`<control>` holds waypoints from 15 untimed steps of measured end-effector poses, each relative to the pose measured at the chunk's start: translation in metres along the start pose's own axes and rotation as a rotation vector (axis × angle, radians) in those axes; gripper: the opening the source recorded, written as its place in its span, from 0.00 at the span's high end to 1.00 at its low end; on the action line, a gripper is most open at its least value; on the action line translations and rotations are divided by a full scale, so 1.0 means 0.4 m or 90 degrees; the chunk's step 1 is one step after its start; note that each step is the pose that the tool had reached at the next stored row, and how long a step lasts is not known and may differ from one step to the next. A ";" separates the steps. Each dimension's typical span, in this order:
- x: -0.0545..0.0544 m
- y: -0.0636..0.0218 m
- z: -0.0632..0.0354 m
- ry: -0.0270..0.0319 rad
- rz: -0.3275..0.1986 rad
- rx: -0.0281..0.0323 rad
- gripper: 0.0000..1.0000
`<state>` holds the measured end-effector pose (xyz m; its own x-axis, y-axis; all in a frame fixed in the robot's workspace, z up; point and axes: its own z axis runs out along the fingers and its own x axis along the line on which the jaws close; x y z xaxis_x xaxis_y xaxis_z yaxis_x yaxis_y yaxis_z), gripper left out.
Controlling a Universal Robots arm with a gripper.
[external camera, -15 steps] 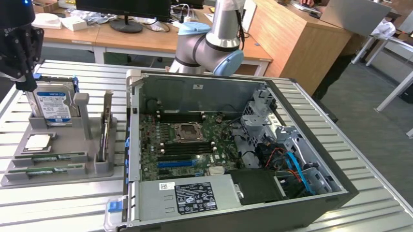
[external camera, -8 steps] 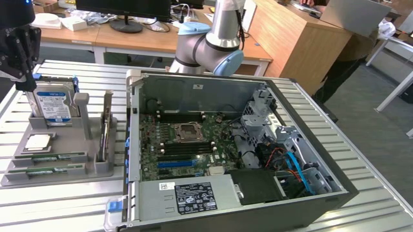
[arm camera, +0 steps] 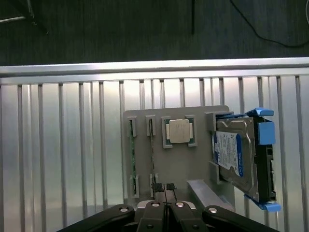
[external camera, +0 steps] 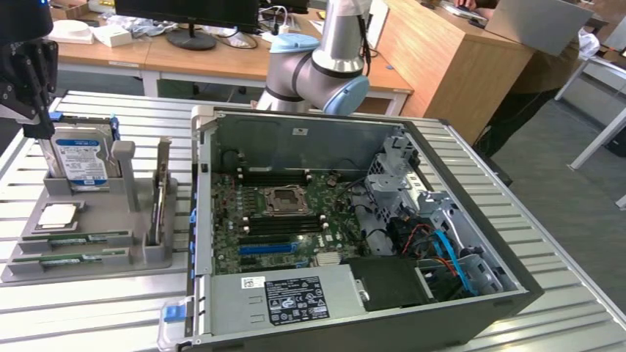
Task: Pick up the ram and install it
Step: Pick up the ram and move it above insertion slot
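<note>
**Task at its outset.** We see both ram sticks [external camera: 76, 240] lying in the grey holder [external camera: 93, 273] on the tabletop [external camera: 98, 315], neither lifted nor installed. The gripper [arm camera: 166, 187] hangs above the holder, fingers pressed together and empty. The exterior view gives us the open computer [external camera: 323, 220] that awaits them. The wrist view gives us the closed tips over the holder's edge.
</note>
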<state>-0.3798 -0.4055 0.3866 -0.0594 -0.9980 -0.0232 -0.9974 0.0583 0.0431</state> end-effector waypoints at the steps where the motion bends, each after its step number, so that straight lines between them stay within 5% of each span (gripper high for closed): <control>1: 0.000 0.000 0.000 0.0000 0.000 0.0000 0.90; 15: 0.000 0.000 0.000 0.0012 -0.027 -0.0006 0.90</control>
<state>-0.3798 -0.4055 0.3865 -0.0163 -0.9996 -0.0232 -0.9990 0.0153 0.0431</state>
